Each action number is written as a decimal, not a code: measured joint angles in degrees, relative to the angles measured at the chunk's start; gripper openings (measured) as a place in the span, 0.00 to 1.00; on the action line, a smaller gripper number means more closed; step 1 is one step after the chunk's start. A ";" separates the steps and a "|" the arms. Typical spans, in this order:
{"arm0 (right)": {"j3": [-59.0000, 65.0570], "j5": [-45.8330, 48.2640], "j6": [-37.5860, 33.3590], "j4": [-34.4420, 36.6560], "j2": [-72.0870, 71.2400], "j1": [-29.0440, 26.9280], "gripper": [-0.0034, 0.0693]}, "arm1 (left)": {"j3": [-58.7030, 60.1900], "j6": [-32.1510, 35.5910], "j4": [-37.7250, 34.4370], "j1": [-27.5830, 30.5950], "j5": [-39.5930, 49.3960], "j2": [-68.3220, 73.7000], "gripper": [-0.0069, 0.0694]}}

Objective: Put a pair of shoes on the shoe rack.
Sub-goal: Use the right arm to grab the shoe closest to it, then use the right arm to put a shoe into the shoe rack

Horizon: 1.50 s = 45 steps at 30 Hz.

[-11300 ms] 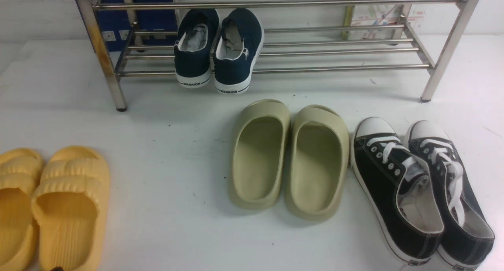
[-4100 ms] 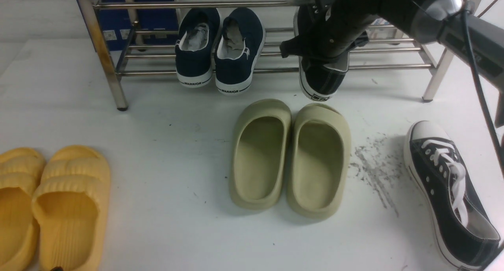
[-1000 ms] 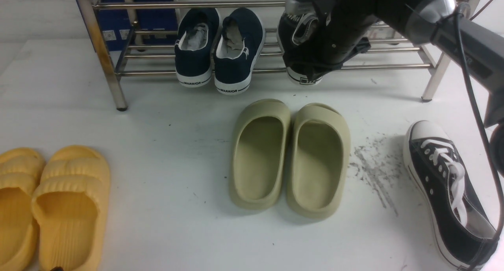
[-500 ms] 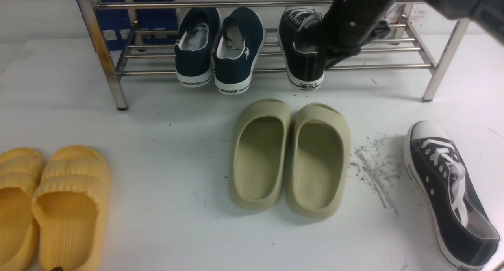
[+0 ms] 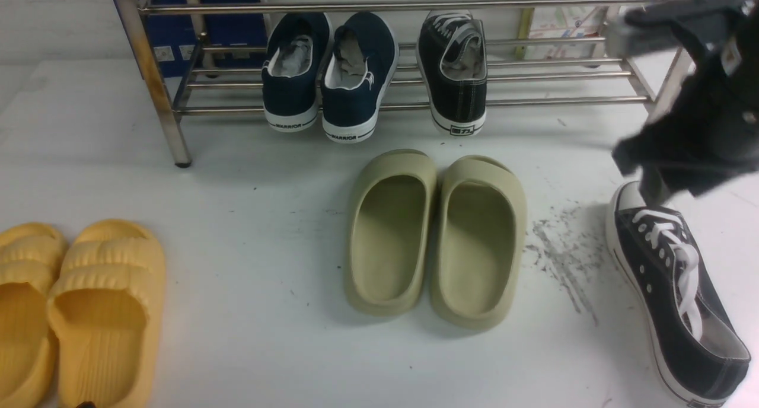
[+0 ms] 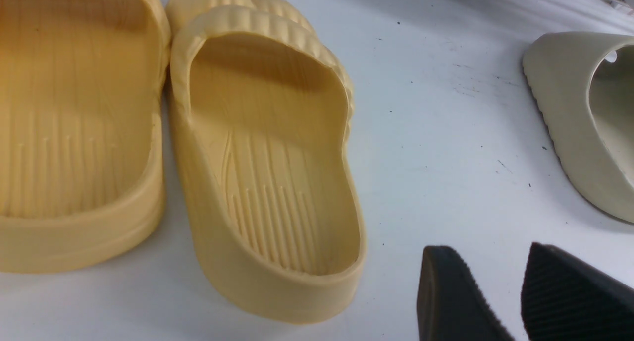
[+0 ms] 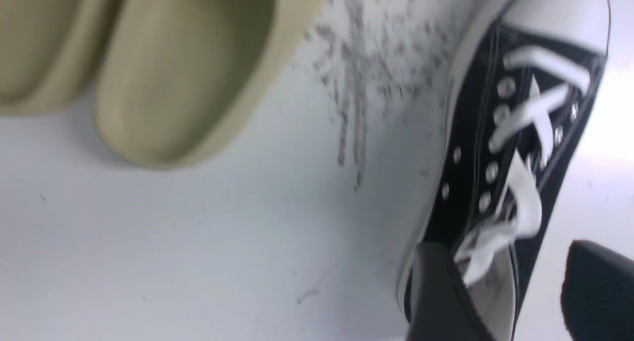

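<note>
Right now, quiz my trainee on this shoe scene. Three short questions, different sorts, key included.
1. How many shoes rest on the shoe rack?
2. The right gripper hovers over: A) a yellow slipper B) the unracked black sneaker C) an olive slipper
3. True or false: both black sneakers are racked.
Key: 1) three: two navy slip-ons and the racked black sneaker. 2) B. 3) false.
</note>
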 joint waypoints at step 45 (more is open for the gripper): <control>15.21 -17.10 -2.45 3.24 3.63 0.00 0.26 | 0.00 0.00 0.00 0.00 0.00 0.00 0.40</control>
